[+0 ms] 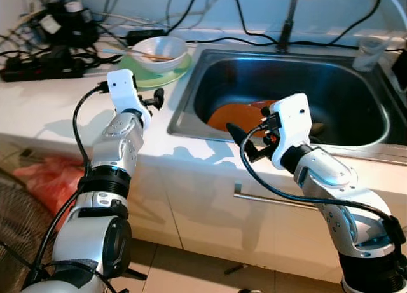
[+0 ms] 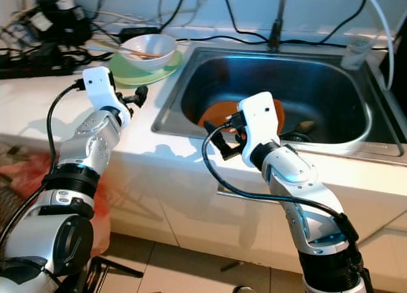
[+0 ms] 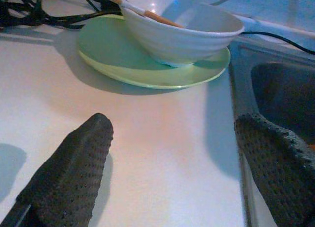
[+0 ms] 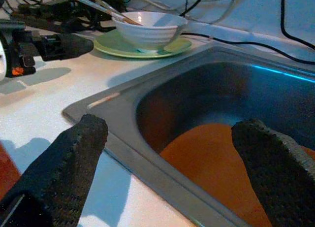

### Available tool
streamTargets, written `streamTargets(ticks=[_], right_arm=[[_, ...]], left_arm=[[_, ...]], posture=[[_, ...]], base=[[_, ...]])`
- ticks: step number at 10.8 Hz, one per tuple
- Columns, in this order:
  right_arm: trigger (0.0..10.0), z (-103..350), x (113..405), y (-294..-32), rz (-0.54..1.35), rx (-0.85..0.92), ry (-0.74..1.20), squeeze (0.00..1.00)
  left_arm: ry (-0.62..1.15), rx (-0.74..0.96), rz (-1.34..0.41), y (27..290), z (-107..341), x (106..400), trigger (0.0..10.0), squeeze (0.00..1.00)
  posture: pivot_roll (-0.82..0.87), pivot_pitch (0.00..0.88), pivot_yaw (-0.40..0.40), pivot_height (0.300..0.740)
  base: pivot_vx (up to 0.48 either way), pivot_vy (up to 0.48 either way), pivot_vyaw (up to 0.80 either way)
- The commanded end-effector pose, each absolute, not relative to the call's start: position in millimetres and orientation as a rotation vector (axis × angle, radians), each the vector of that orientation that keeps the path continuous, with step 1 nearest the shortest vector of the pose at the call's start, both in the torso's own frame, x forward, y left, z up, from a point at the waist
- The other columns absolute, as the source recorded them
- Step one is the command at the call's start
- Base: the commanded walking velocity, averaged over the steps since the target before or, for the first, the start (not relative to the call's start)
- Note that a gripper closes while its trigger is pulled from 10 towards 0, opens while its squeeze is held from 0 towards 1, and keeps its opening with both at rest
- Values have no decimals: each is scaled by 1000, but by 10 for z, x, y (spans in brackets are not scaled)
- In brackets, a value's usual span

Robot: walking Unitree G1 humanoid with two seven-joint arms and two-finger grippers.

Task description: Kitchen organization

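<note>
left eye view: left end effector (image 1: pixel 154 100) hovering above the white tabletop (image 1: pixel 57 99), just short of a green plate (image 1: pixel 166 74) carrying a white bowl (image 1: pixel 160 52) with chopsticks (image 1: pixel 152 54) in it. right end effector (image 1: pixel 245 143) raised over the near rim of the steel sink (image 1: pixel 362 150), an orange plate (image 1: pixel 238 115) lying in the basin. cup (image 1: pixel 369 53) at the sink's far right corner; tangle of cables (image 1: pixel 51 32) behind.

left wrist view: fingers (image 3: pixel 74 173) spread wide, nothing between them, pointing at plate and bowl.

right wrist view: fingers (image 4: pixel 74 158) spread wide, empty, sink rim and orange plate beyond.
</note>
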State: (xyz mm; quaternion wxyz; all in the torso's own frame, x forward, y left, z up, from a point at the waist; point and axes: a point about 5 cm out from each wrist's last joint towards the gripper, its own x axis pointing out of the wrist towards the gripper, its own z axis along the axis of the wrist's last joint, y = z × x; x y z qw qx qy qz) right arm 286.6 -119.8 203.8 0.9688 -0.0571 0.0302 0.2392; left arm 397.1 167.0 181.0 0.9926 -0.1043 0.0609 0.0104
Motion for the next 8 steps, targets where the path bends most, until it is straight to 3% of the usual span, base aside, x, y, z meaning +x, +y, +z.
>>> streamTargets(ticks=[1, 3, 5, 8], right_arm=[[10000, 2043, 2854, -1182, 488, -126, 63, 0], [10000, 2035, 2833, -1175, 489, -120, 65, 0], [10000, 2025, 2828, -1162, 492, -115, 67, 0], [10000, 2026, 2831, -1164, 492, -112, 69, 0]], left_arm=[[112, -207, 40, 1718, 1840, 3981, 10000, 0], [108, -206, 40, 1735, 1854, 3981, 10000, 0], [108, -202, 40, 1753, 1853, 3977, 10000, 0], [108, -200, 39, 1759, 1855, 3976, 10000, 0]], posture=[[-120, 0, 88, 740], [-116, 0, 88, 740], [-114, 0, 88, 740], [-113, 0, 89, 740]], base=[[0, 0, 0], [0, 0, 0], [341, 0, 0], [407, 252, 0]])
